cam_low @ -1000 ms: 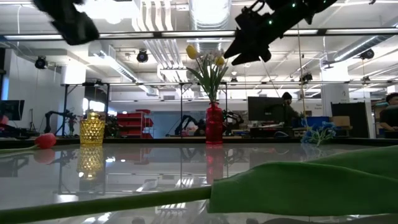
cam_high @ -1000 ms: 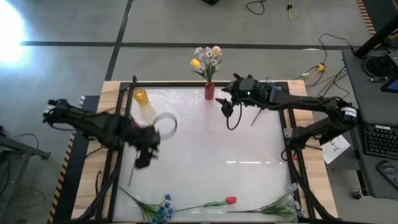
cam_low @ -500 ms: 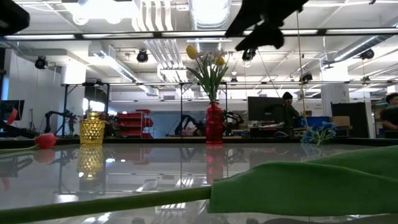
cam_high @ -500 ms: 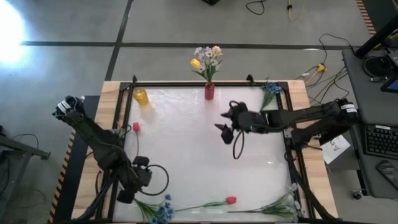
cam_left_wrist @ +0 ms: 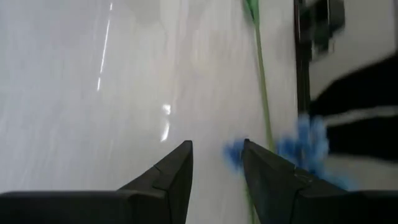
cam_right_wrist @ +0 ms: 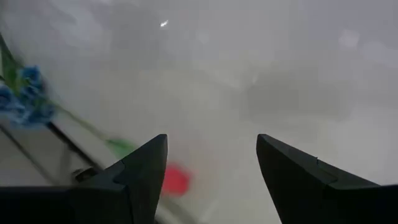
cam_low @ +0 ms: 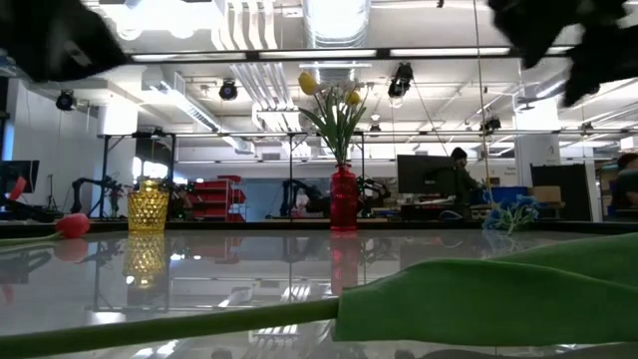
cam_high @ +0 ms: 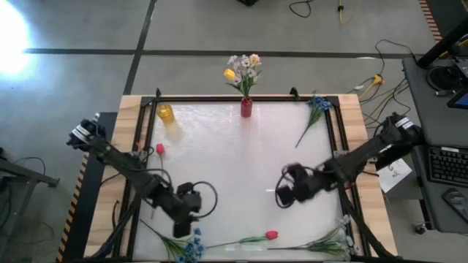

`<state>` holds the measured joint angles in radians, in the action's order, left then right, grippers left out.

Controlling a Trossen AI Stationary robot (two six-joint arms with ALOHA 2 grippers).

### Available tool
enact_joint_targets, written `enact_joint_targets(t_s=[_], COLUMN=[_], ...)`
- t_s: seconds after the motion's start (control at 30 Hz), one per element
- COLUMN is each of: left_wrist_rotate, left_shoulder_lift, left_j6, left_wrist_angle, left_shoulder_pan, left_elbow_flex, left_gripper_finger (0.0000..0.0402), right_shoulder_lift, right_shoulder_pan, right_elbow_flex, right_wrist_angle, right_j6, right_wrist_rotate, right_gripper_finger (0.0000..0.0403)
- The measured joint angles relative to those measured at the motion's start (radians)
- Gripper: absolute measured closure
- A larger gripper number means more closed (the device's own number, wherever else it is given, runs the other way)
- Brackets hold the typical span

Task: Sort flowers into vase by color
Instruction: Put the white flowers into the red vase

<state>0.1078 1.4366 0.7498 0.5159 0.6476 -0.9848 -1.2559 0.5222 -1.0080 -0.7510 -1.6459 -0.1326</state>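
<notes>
Several flowers lie flat along the table's near edge: a blue cluster [cam_high: 191,245], a red tulip [cam_high: 271,235] and a white spray [cam_high: 330,241]. Another blue flower [cam_high: 316,107] lies at the far right corner, and a second red tulip [cam_high: 159,149] at the left edge. My left gripper [cam_high: 183,220] hovers open just beside the near blue cluster [cam_left_wrist: 305,144], whose stem [cam_left_wrist: 261,68] runs away from it. My right gripper [cam_high: 284,194] hangs part open above the table, with the red tulip [cam_right_wrist: 175,179] just ahead of it.
A red vase [cam_high: 246,108] with yellow and white flowers [cam_high: 243,69] stands at the far edge, a yellow vase [cam_high: 166,113] at the far left corner. A black frame [cam_high: 338,146] rims the glossy white table. A green leaf [cam_low: 478,289] fills the low view's foreground.
My left gripper has swept from the table's left middle down toward the near edge, then rightward to the blue cluster. My right gripper has travelled from beside the red vase at the far edge toward the near edge, stopping short of the red tulip. The flowers have stayed put.
</notes>
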Motion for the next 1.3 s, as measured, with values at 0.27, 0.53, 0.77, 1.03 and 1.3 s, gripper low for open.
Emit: enact_joint_targets(t_s=[0.27, 0.53, 0.77, 1.03, 1.3], left_wrist_rotate=[0.006, 0.018, 0.014, 0.013, 0.013], left_shoulder_lift=[0.056, 0.048, 0.046, 0.046, 0.046], left_j6=[-0.098, -0.221, -0.288, -0.384, -0.405], left_wrist_angle=[-0.066, -0.068, -0.064, -0.064, -0.064], left_shoulder_pan=[-0.119, -0.195, -0.192, -0.207, -0.242], left_elbow_flex=[-0.039, -0.049, -0.048, -0.048, -0.047], left_gripper_finger=[0.0274, 0.0274, 0.0274, 0.0274, 0.0274], right_shoulder_lift=[-0.128, -0.277, -0.401, -0.442, -0.441], right_shoulder_pan=[0.288, 0.355, 0.359, 0.357, 0.345], right_elbow_flex=[0.000, 0.000, 0.000, 0.000, 0.000], right_wrist_angle=[0.132, 0.222, 0.375, 0.300, 0.086], right_j6=[-0.435, -0.688, -0.724, -0.603, -0.194], right_wrist_rotate=[0.136, 0.254, 0.441, 0.552, 0.606], right_gripper_finger=[0.0161, 0.0166, 0.0159, 0.0173, 0.0179])
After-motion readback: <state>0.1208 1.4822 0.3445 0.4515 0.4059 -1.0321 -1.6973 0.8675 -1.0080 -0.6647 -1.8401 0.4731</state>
